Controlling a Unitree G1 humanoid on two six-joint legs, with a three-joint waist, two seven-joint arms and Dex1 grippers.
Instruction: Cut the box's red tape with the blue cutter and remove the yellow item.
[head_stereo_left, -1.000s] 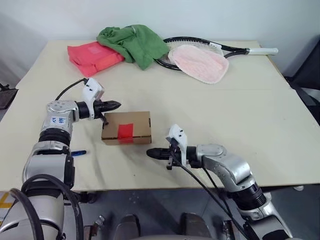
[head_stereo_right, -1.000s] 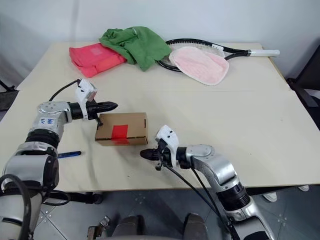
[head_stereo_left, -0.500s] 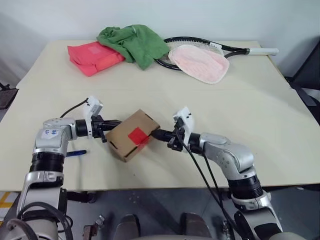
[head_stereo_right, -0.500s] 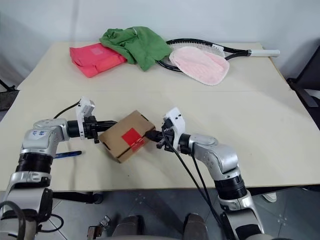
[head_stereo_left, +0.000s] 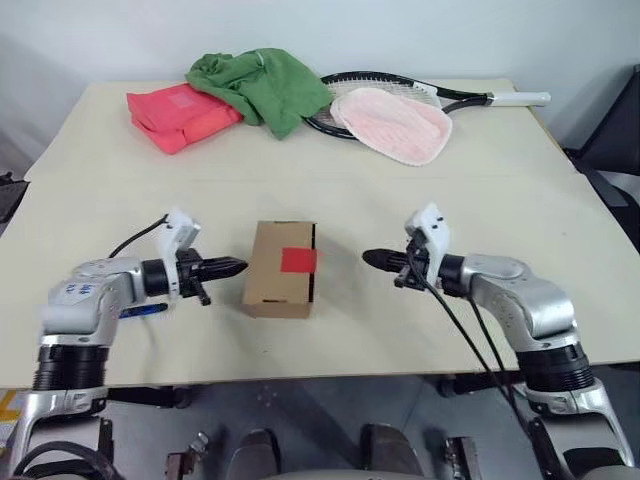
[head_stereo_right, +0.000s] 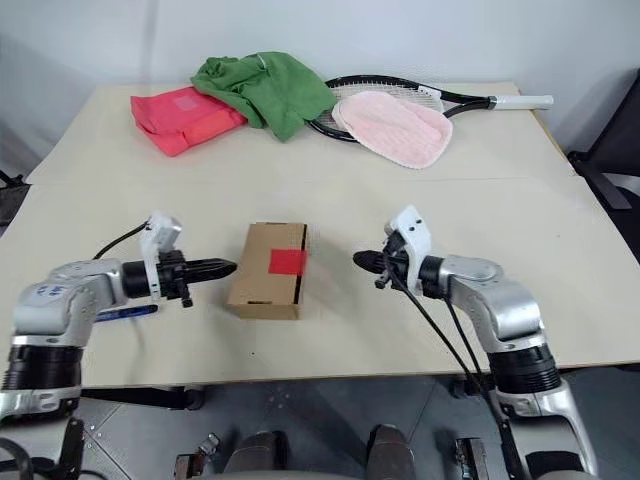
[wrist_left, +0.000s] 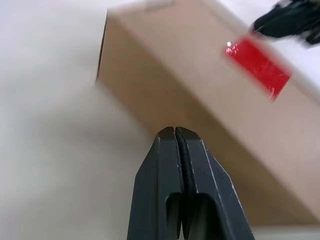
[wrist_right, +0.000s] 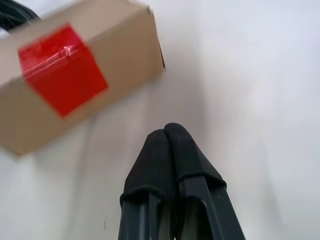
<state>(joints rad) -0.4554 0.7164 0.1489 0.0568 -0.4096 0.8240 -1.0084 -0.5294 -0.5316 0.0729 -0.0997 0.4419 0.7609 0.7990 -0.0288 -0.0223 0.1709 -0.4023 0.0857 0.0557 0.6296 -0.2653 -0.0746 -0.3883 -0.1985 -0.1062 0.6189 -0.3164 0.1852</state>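
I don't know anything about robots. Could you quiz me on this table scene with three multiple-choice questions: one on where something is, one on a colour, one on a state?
1. Where does the box lie?
A. Between the two grippers
B. On the racket
C. Under the green cloth

2. What colour is the tape on the box?
A. Blue
B. Red
C. Yellow

3. How do the left gripper and right gripper stand?
A. Both open
B. Both shut, holding nothing
C. Both clamped on the box

Answers: 1 A, a gripper points at the box from each side. 2 B, a bright red strip crosses its top edge. 3 B, each wrist view shows the fingers pressed together, clear of the box.
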